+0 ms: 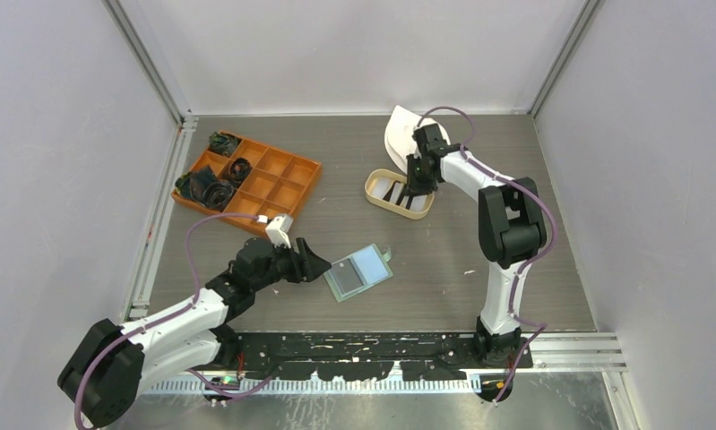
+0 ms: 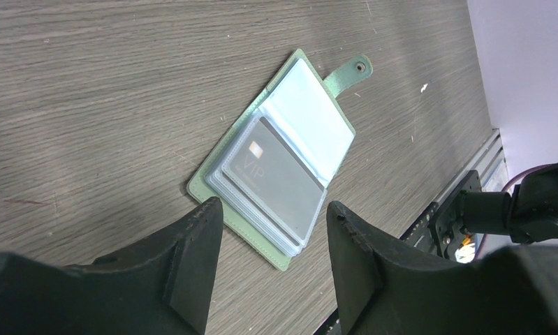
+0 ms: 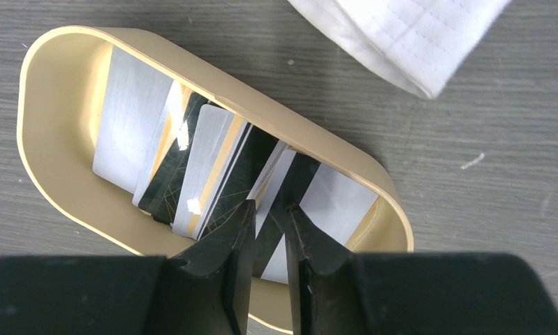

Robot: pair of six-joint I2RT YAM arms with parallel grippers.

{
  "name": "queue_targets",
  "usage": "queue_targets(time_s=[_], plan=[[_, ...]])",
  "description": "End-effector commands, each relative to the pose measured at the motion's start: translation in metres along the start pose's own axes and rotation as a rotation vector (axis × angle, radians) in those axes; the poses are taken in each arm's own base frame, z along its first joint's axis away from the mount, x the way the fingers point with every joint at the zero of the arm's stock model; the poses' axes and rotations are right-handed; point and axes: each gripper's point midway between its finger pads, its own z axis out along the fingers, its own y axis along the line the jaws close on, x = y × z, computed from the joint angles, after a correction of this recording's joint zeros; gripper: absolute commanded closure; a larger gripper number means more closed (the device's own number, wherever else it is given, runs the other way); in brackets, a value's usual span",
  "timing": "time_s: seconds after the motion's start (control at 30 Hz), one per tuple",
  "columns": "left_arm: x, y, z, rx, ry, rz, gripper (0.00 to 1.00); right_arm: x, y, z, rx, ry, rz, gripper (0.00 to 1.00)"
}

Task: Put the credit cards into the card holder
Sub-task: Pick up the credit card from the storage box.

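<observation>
The sage-green card holder (image 1: pixel 358 271) (image 2: pixel 290 160) lies open on the table, with a grey credit card (image 2: pixel 276 178) in its top clear sleeve. My left gripper (image 1: pixel 323 266) (image 2: pixel 274 206) hovers just left of it, open and empty, its fingers either side of the holder's near corner. Several credit cards (image 3: pixel 133 118), white, black and gold, lean in the oval tan tray (image 1: pixel 376 184) (image 3: pixel 52 42). My right gripper (image 1: pixel 417 191) (image 3: pixel 269 208) reaches into the tray, jaws a narrow gap apart around the edge of a black-and-white card.
A white cloth (image 1: pixel 399 130) (image 3: pixel 401 35) lies just behind the tray. An orange compartment box (image 1: pixel 273 184) with dark cord bundles (image 1: pixel 209 188) sits at the back left. Walls close in the table on three sides.
</observation>
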Motion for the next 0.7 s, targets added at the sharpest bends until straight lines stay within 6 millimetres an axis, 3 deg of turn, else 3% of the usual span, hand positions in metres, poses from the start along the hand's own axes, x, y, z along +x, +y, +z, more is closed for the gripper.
queue_targets(time_s=[0.0, 0.2, 0.43, 0.53, 0.67], plan=[[-0.015, -0.016, 0.000, 0.062, -0.048, 0.004, 0.43, -0.005, -0.007, -0.029, -0.009, -0.021, -0.003, 0.73], [-0.016, -0.018, 0.000, 0.069, -0.045, 0.003, 0.43, -0.007, -0.014, -0.034, 0.007, -0.023, -0.005, 0.74], [-0.022, -0.023, 0.001, 0.081, -0.060, 0.011, 0.43, -0.011, -0.016, -0.053, -0.055, -0.048, -0.010, 0.74], [-0.034, -0.038, 0.007, 0.125, -0.065, 0.030, 0.42, -0.006, 0.009, -0.073, -0.271, -0.017, -0.091, 0.62], [-0.054, -0.062, 0.022, 0.190, -0.057, 0.060, 0.41, -0.011, 0.005, -0.088, -0.340, -0.045, -0.138, 0.46]])
